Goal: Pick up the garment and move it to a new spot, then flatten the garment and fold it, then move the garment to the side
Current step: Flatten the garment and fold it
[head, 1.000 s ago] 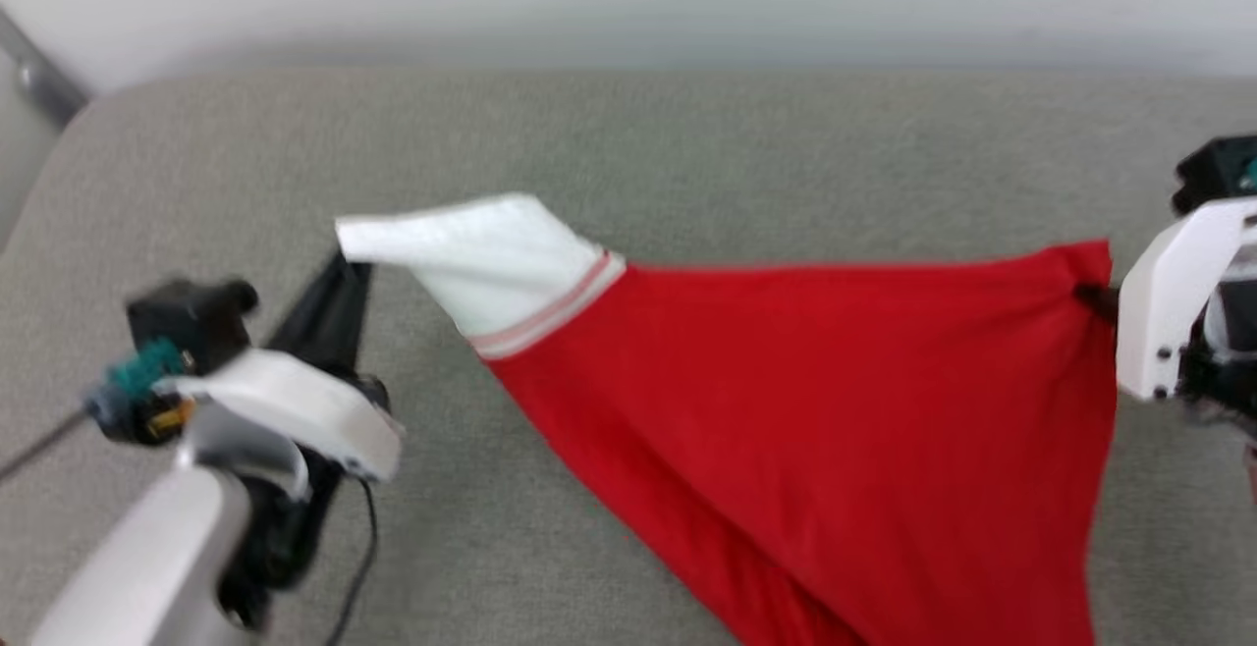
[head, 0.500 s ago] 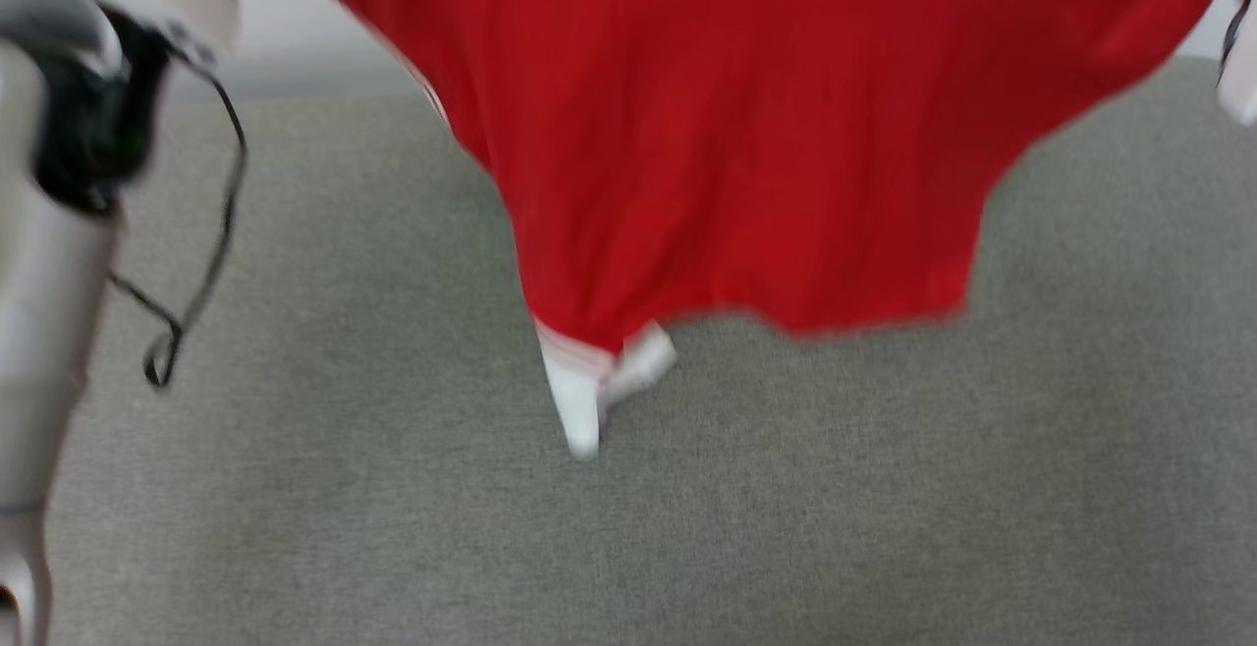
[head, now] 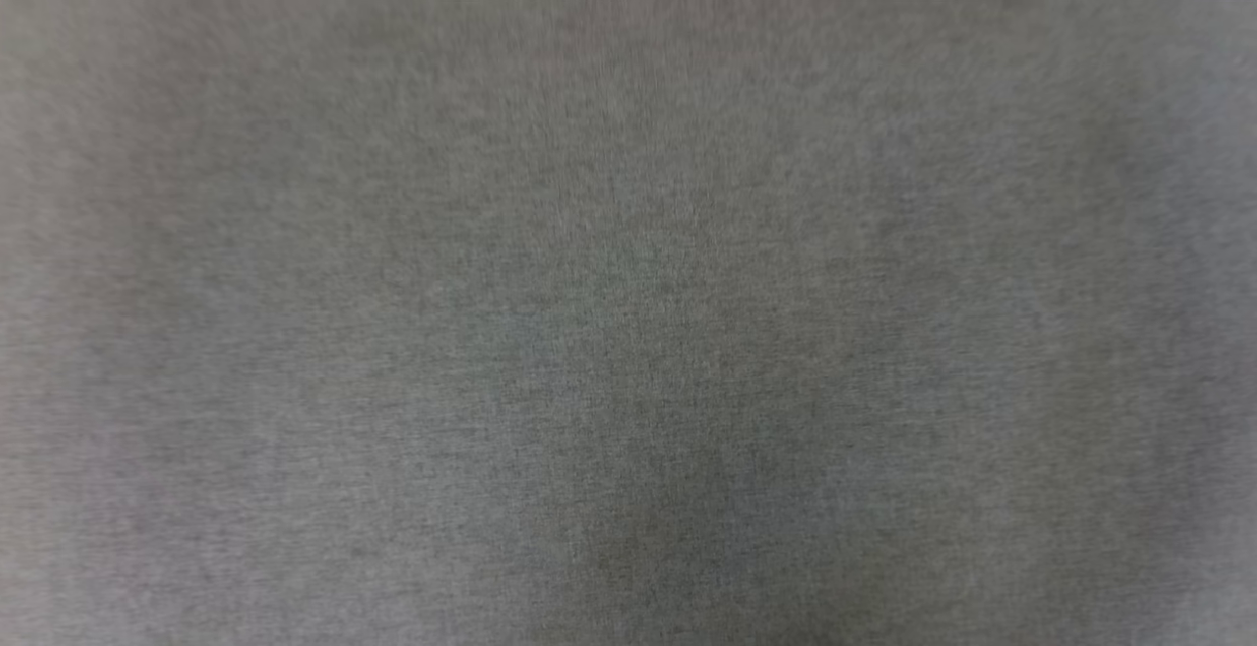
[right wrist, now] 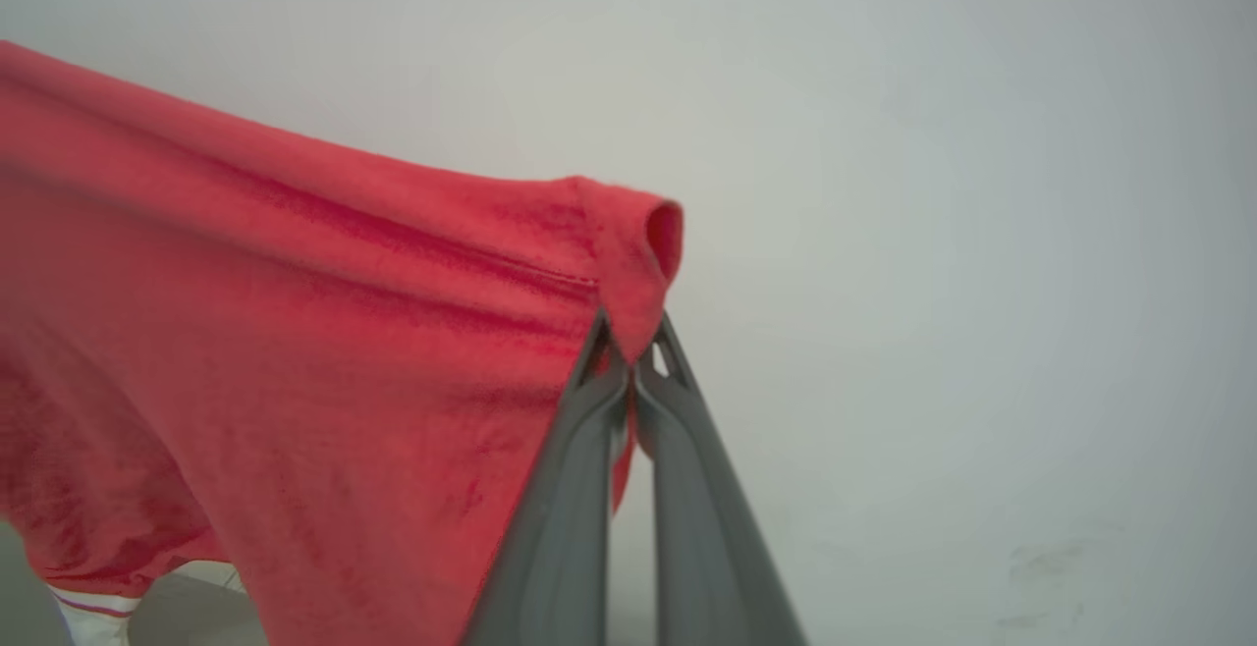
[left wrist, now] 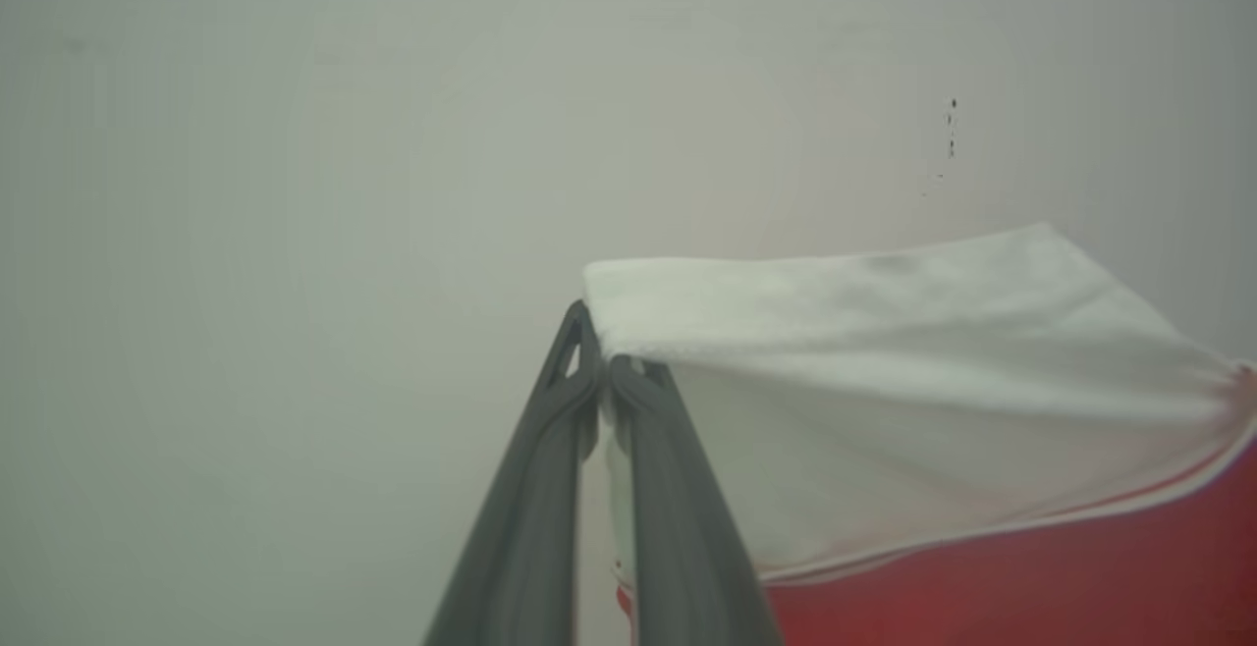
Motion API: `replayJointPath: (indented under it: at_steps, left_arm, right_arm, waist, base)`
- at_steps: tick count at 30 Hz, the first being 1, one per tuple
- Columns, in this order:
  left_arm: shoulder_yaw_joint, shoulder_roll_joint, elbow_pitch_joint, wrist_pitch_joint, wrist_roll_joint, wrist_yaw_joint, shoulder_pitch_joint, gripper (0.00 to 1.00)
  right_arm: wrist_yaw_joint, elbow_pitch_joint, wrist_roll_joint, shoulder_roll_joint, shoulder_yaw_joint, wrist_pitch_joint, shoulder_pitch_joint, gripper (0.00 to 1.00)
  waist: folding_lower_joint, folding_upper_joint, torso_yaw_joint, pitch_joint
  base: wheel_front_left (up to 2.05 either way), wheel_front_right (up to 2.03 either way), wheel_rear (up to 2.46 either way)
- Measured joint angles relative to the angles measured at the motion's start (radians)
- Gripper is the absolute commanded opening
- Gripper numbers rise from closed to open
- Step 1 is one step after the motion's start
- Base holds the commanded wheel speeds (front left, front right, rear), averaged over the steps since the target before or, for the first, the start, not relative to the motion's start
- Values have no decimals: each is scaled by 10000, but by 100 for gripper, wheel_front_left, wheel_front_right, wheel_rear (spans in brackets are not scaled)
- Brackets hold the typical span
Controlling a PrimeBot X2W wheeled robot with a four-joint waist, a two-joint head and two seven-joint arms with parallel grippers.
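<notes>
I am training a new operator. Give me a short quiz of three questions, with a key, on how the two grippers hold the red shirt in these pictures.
1. True or false: the left gripper is shut on the white sleeve of the garment.
2. What does the right gripper pinch? A: a white sleeve. B: a red edge of the garment. C: nothing.
3. Fill the gap: the head view shows a blurred ___ surface.
Key: 1 true; 2 B; 3 grey.
</notes>
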Motion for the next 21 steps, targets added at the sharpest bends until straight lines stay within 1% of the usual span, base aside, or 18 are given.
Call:
replayJointPath:
  at_steps: [6, 12, 16, 21]
  left_arm:
    - [-23, -121, 709, -228, -2, -138, -500, 0]
    - [-10, -403, 1522, -658, -234, -368, -419, 0]
    - [4, -669, 2036, -1135, -447, -619, 38, 0]
    - [27, -957, 2395, -1774, -606, -972, 1096, 0]
  right_arm:
    - [-2, 817, 59, 111, 546, -905, -896, 0]
    - [-2, 1877, 364, 249, 1220, -1578, -1150, 0]
    - [-2, 2439, 541, 286, 1628, -1860, -1063, 0]
    - [-6, 2715, 1003, 46, 2213, -2107, -153, 0]
  waist:
    - [1, 0, 3, 1361]
    - [2, 0, 85, 2327]
    - [2, 0, 226, 2463]
    - [1, 0, 366, 2029]
  base:
    - [0, 0, 0]
    - [0, 0, 0]
    - [0, 0, 0]
    - [0, 0, 0]
